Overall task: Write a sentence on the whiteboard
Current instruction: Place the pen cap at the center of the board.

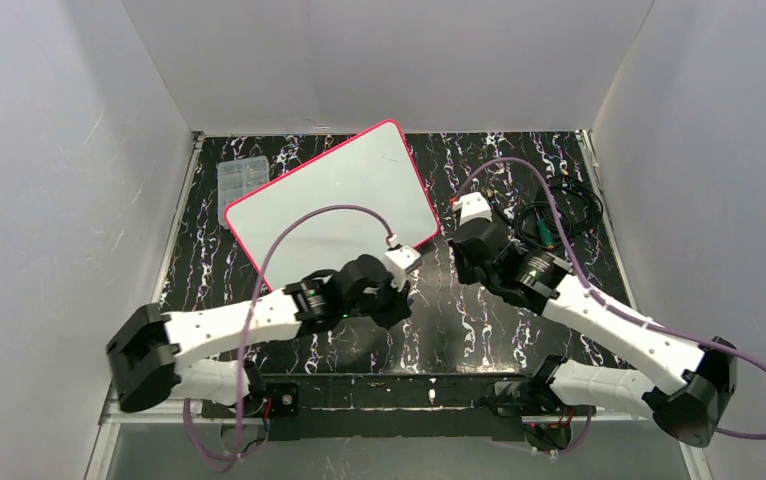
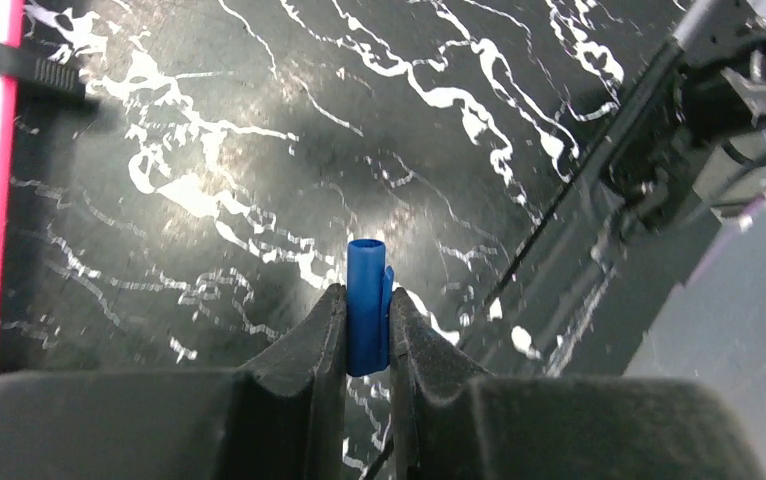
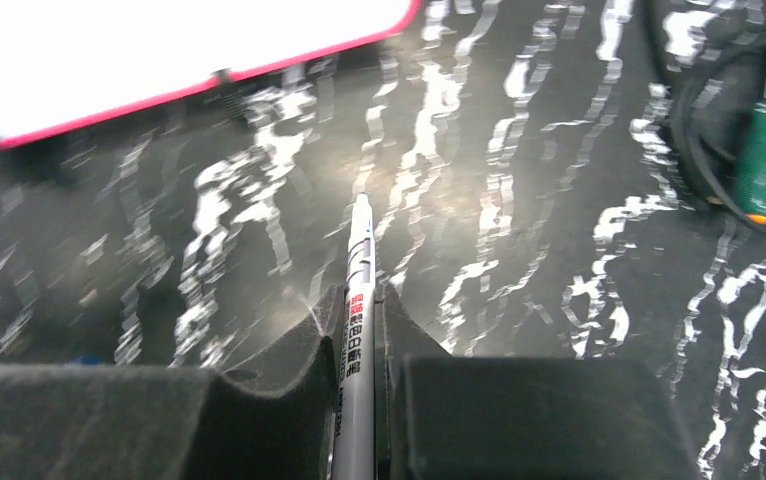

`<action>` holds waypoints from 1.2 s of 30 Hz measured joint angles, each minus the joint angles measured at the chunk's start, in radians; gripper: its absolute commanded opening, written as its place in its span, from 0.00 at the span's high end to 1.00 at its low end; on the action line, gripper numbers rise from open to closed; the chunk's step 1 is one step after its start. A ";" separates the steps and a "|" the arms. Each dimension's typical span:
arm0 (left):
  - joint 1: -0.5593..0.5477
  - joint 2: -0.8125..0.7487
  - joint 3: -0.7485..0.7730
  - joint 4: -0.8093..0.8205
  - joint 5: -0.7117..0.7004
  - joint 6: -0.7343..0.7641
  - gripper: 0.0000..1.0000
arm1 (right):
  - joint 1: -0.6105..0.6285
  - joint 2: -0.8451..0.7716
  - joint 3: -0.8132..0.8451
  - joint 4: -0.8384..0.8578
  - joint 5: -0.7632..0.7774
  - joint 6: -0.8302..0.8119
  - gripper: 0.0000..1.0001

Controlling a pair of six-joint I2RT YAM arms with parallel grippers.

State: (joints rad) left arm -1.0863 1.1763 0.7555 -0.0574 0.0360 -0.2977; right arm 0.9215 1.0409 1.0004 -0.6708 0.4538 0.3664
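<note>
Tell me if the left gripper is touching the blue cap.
Touching. In the left wrist view the left gripper clamps the blue cap from both sides, no gap.

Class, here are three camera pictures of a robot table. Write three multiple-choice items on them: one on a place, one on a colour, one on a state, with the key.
1. Where does the clear box lie?
A. beside the board's left edge
B. right of the board
C. on top of the board

2. What colour is the cap in the left gripper?
A. red
B. green
C. blue

3. How is the right gripper?
A. open
B. shut on the marker
C. shut on nothing

Key:
1 A, the top view shows the box by the board's left side.
2 C, the left wrist view shows a blue cap between the fingers.
3 B, the right wrist view shows the marker clamped between the fingers.
</note>
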 measured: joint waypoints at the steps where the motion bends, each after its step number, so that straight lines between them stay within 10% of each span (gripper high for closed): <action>1: -0.002 0.053 0.026 0.009 -0.009 -0.015 1.00 | -0.029 0.018 -0.030 0.042 0.023 -0.008 0.99; 8: -0.023 0.349 0.162 0.073 -0.074 -0.080 1.00 | -0.405 0.032 -0.165 0.286 -0.015 -0.051 0.99; 19: -0.024 0.641 0.352 0.044 -0.119 -0.116 0.95 | -0.495 -0.042 -0.260 0.414 -0.067 -0.056 0.99; 36: -0.029 0.697 0.378 0.064 -0.126 -0.133 0.30 | -0.495 -0.150 -0.275 0.406 -0.089 -0.060 0.99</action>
State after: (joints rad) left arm -1.1152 1.8736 1.1339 0.0071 -0.0895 -0.4305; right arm 0.4263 0.8913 0.7250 -0.2646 0.3653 0.3065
